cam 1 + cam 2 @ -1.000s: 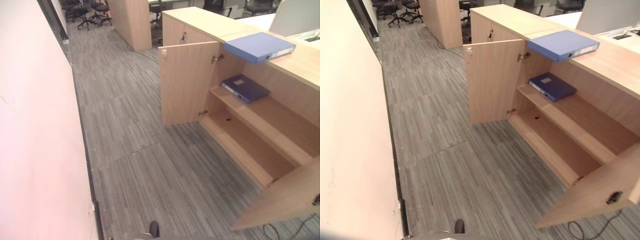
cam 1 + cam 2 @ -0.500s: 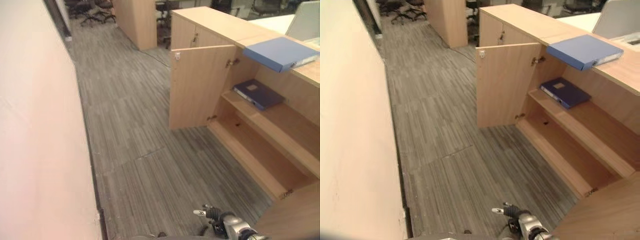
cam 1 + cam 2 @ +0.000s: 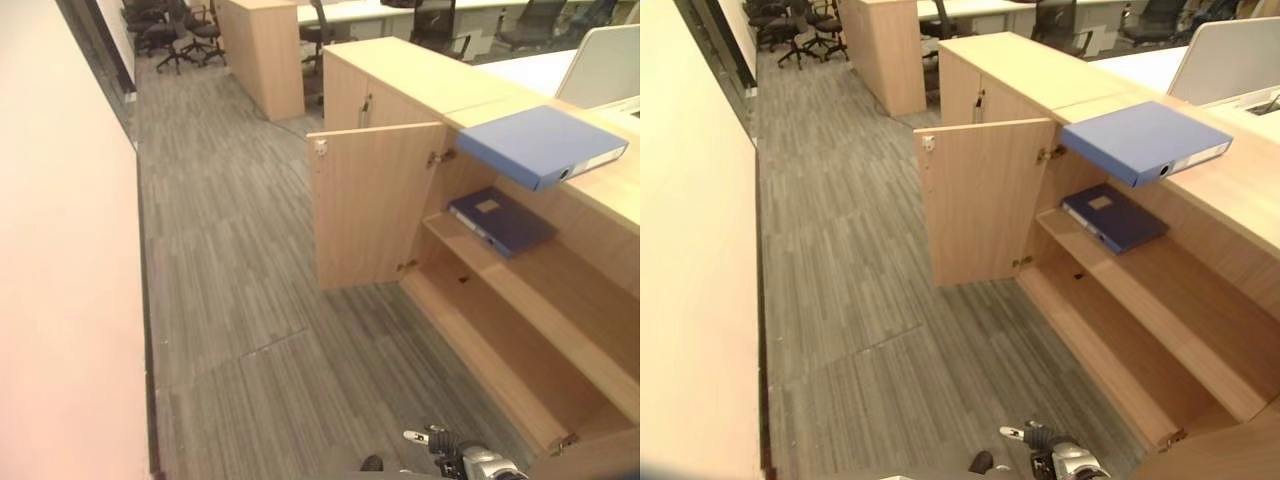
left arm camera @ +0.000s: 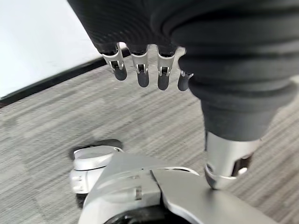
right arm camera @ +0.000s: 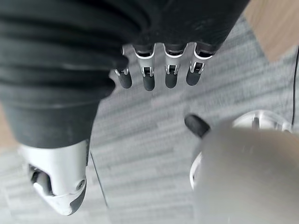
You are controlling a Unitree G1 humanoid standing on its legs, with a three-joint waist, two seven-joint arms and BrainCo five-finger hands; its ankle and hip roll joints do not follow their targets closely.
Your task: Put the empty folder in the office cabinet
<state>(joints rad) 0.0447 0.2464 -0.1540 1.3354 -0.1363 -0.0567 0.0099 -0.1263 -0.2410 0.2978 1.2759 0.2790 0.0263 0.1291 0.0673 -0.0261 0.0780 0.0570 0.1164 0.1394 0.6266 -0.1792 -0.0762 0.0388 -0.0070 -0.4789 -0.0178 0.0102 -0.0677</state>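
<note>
- A grey striped carpet floor (image 3: 240,300) is seen, running from a pale wall (image 3: 60,300) across to a row of light wooden furniture.
- An office cabinet (image 3: 520,330) stands with its left door (image 3: 375,205) swung open; two wooden shelves are shown inside.
- A dark blue folder (image 3: 500,220) lies flat on the upper shelf (image 3: 560,290), towards the hinge side.
- A lighter blue folder (image 3: 540,145) lies on the table (image 3: 420,70) that forms the cabinet top, with one corner jutting over the open front. Both folders are well apart from either hand, up and beyond the fingers.
- Office chairs (image 3: 180,30) and a further wooden unit (image 3: 262,50) are seen at the far end of the room.
- The right hand (image 3: 470,462) is seen low over the carpet, near the front corner of the cabinet. In its wrist view its fingers (image 5: 148,78) hang straight and slightly spread, with nothing held and carpet beyond the tips.
- The left hand (image 4: 154,28) is shown in its wrist view; its fingers (image 4: 140,74) are likewise straight and empty, with carpet and the foot of the wall past the tips.
- Against a second ago, when no hand was in the eye views, the right hand has come in at the lower edge.
- The whole scene has shifted since half a second ago, which is put down to the camera; neither folder has been moved.
</note>
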